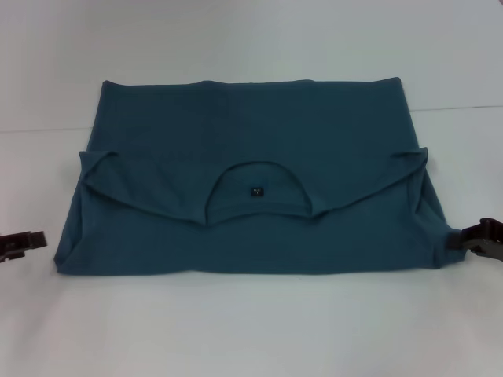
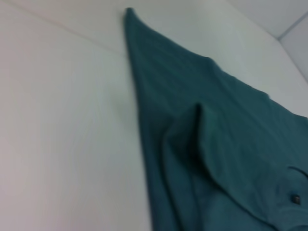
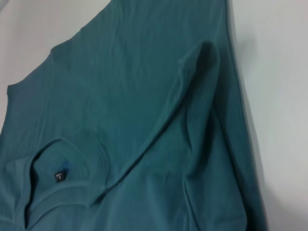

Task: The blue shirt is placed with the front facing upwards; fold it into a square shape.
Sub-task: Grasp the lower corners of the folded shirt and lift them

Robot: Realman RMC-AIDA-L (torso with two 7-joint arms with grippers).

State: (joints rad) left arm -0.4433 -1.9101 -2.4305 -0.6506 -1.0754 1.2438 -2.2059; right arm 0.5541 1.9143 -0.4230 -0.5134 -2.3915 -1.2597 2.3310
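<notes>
the large dark teal-blue short-sleeved cotton shirt (image 1: 251,188) lies flat in the middle of the plain white tabletop (image 1: 251,330), already folded once: the collar half is turned down over the body, so the plain back shows, with the rounded neckline and its small dark neck label (image 1: 257,191) near the centre and the sleeves tucked in as slanted flaps at either side. it looks light, limp and thin, so it should drape and sag rather than hold a line, and the doubled layers may slide on one another if dragged. the best holds seem to be the two side edges, pinching both layers together low near the front corners. the left gripper (image 1: 23,243) sits just off the shirt's left edge, apart from the cloth; the right gripper (image 1: 481,236) is at the right edge, about touching it. whether the left one's fingers are spread or closed i cannot tell; the right one's are closed.
</notes>
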